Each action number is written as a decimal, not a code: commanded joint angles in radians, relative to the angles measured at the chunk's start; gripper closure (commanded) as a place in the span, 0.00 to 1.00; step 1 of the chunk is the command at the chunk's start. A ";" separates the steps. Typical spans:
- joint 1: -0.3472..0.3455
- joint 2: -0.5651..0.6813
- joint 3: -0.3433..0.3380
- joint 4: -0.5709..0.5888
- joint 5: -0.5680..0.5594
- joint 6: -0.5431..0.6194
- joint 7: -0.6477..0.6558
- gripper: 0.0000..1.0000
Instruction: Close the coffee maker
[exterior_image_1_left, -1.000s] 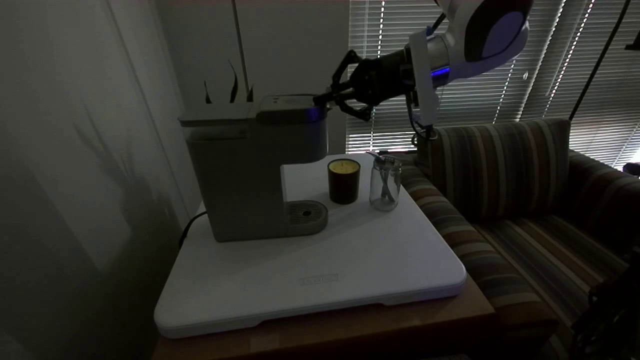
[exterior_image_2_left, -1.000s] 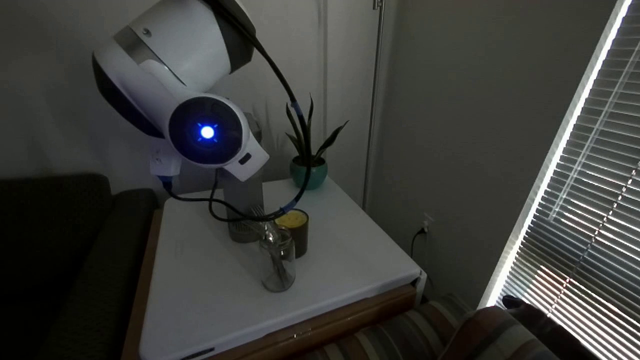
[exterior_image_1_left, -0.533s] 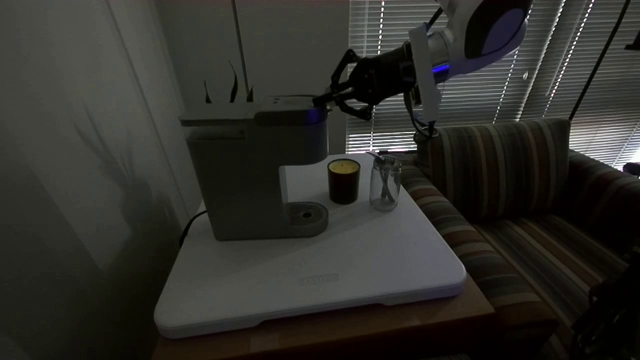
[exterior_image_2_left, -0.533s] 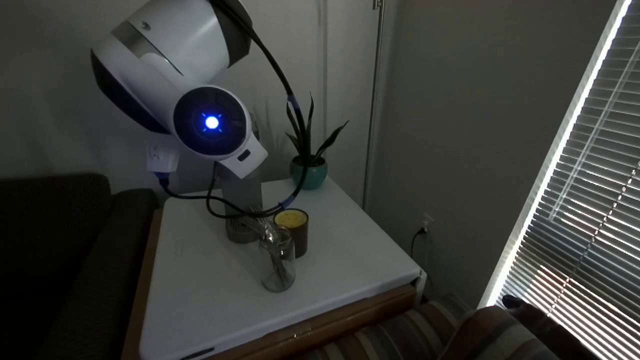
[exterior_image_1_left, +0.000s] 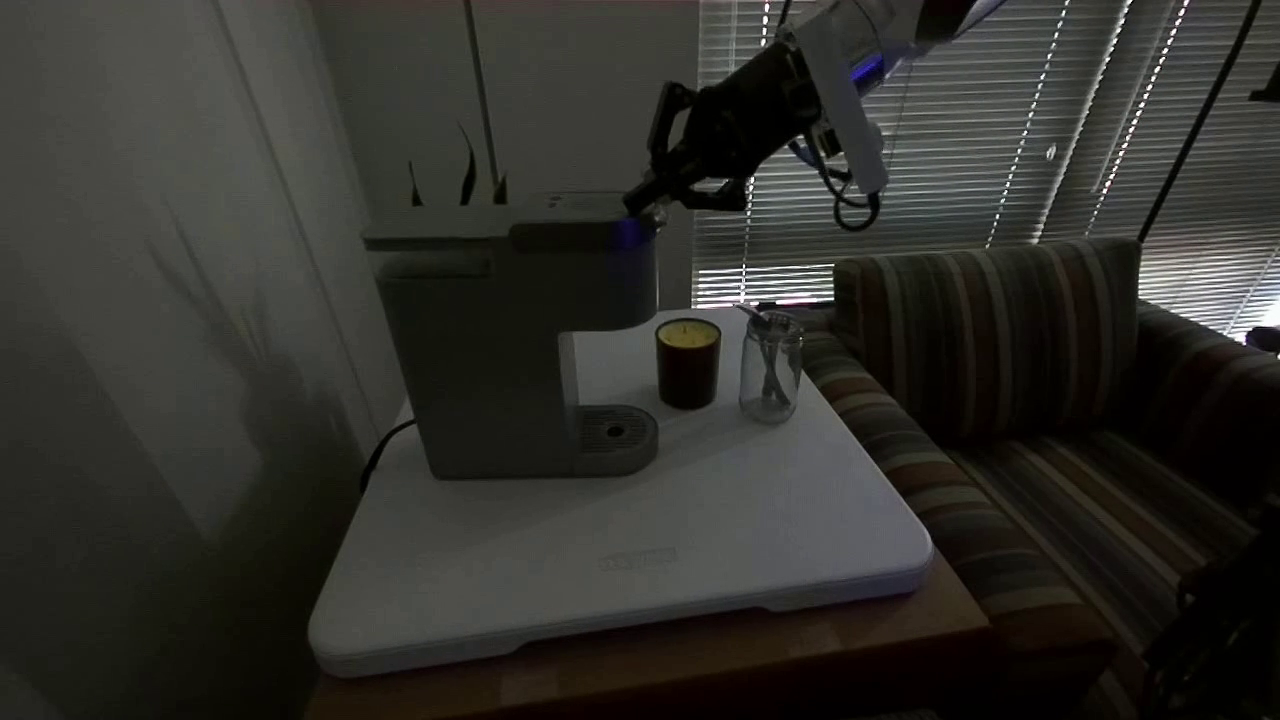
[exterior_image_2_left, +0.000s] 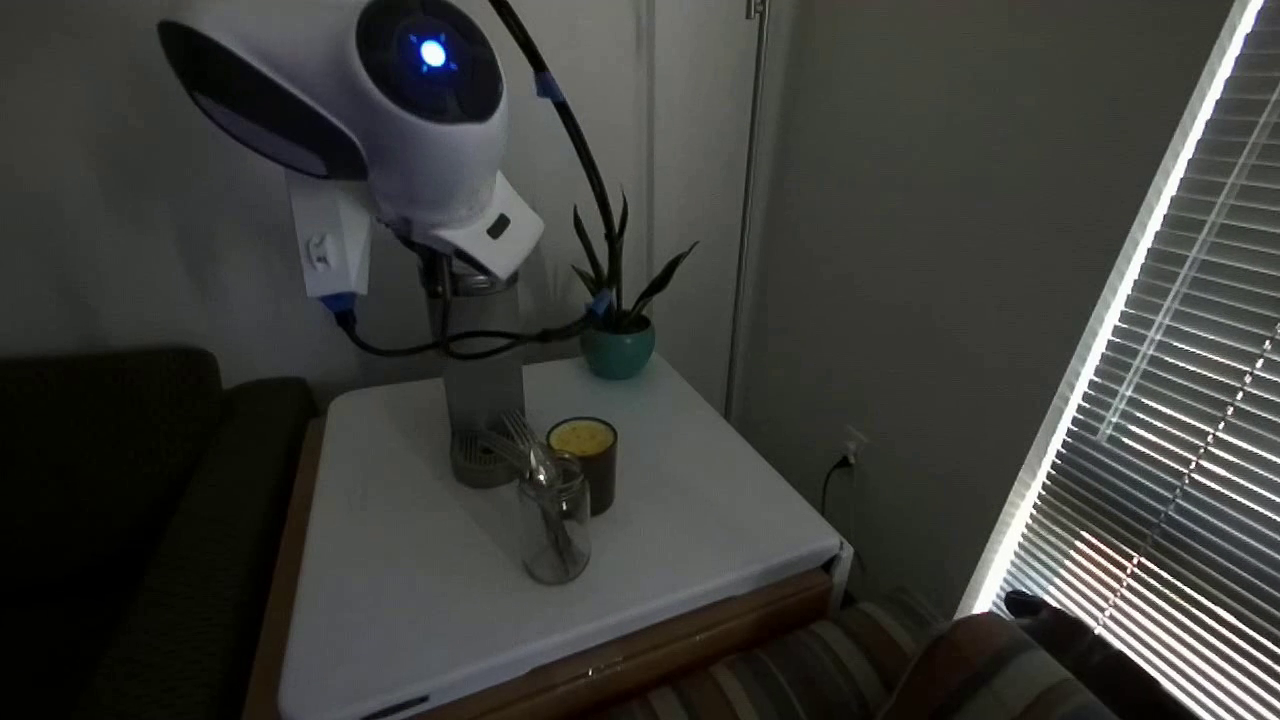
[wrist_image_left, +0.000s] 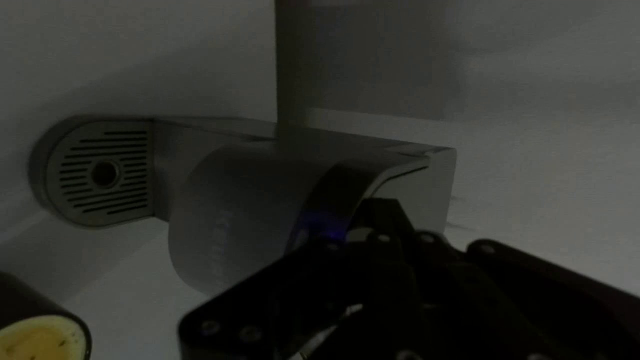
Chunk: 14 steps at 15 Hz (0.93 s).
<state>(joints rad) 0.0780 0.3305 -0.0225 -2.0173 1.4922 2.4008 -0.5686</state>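
Observation:
The grey coffee maker (exterior_image_1_left: 480, 370) stands upright on a white board in an exterior view. Its lid (exterior_image_1_left: 575, 208) lies flat and level on top. In the other exterior view the coffee maker (exterior_image_2_left: 485, 390) is partly hidden behind the arm. It also shows from above in the wrist view (wrist_image_left: 225, 215), with its drip tray to the left. My gripper (exterior_image_1_left: 645, 195) slants down with its fingertips at the lid's front top edge, apparently touching it. In the wrist view the dark fingers (wrist_image_left: 380, 207) are together with nothing seen between them, and they cover part of the lid.
A candle (exterior_image_1_left: 688, 365) and a glass jar with cutlery (exterior_image_1_left: 770, 370) stand in front of the coffee maker on the white board (exterior_image_1_left: 620, 600). A potted plant (exterior_image_2_left: 617, 350) stands behind. A striped armchair (exterior_image_1_left: 990, 340) is beside the table. A cable loop hangs from the wrist.
The wrist has risen and the gripper slants more steeply, with its fingertips staying at the lid's front edge. The coffee maker has shifted very slightly. The lid stays flat.

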 joint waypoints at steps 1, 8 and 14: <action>0.066 -0.044 -0.019 0.012 -0.280 0.104 0.188 1.00; 0.408 -0.088 -0.355 0.087 -0.936 0.046 0.587 1.00; 0.550 -0.093 -0.500 0.236 -1.475 -0.106 0.826 1.00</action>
<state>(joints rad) 0.5887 0.2394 -0.4832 -1.8486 0.1866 2.3926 0.1969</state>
